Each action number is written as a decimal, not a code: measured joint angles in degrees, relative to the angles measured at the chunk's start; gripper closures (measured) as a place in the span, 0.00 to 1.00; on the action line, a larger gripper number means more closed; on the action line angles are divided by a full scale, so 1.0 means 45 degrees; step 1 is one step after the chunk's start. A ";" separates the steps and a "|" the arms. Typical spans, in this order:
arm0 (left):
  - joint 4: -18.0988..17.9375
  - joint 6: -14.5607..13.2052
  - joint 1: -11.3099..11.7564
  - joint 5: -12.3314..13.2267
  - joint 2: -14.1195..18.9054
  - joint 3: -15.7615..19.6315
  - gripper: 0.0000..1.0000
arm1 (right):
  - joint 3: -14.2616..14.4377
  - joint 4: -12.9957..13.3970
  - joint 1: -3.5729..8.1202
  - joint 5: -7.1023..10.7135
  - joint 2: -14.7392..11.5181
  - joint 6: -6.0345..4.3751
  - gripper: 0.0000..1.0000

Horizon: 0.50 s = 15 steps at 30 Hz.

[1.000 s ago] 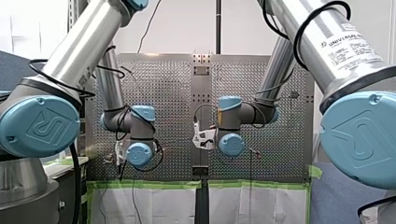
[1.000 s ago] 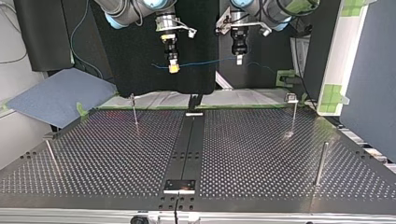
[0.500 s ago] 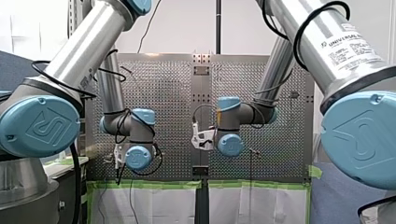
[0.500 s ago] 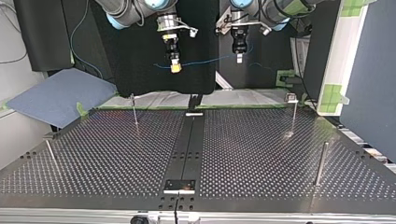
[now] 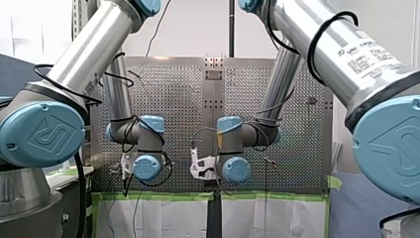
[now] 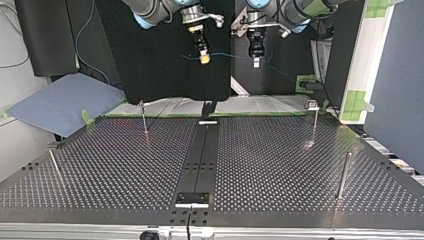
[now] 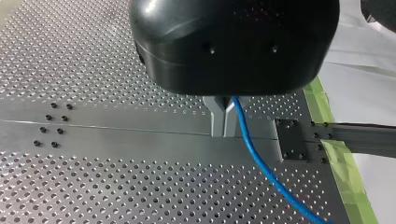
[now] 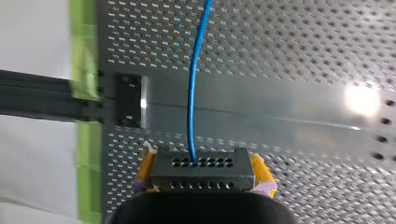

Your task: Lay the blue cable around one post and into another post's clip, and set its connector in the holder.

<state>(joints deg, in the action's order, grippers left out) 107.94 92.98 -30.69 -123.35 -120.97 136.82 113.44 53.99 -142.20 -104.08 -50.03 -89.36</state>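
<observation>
Upper middle of the top view, cable (image 6: 225, 54): one, blue, hangs between two grippers, high over the table (image 6: 125, 165).
Right gripper (image 6: 204, 59): squeezes the cable.
Left gripper (image 6: 256, 62): pinches the cable.
Feel: light and floppy; I think holding near its ends works best.
Posts (image 6: 143, 117): four.

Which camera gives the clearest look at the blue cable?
The left wrist view: the blue cable is close and thick. The right wrist view also shows it near; the top view, a thin strand; the front view, nothing clear.
</observation>
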 joint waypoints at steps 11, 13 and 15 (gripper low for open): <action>0.0171 0.0170 -0.0172 -0.0174 0.0173 0.0145 1.00 | -0.0055 0.0035 -0.0086 -0.0090 0.0390 -0.0104 1.00; 0.0346 0.0255 -0.0343 -0.0345 0.0343 0.0202 1.00 | -0.0214 0.0028 -0.0138 -0.0281 0.0228 -0.0289 1.00; 0.0507 0.0247 -0.0507 -0.0506 0.0506 0.0230 1.00 | -0.0334 -0.0064 -0.0164 -0.0466 0.0055 -0.0479 1.00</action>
<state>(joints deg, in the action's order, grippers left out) 110.22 94.10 -32.98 -125.62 -118.69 137.86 111.94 53.70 -142.93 -106.18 -49.79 -91.51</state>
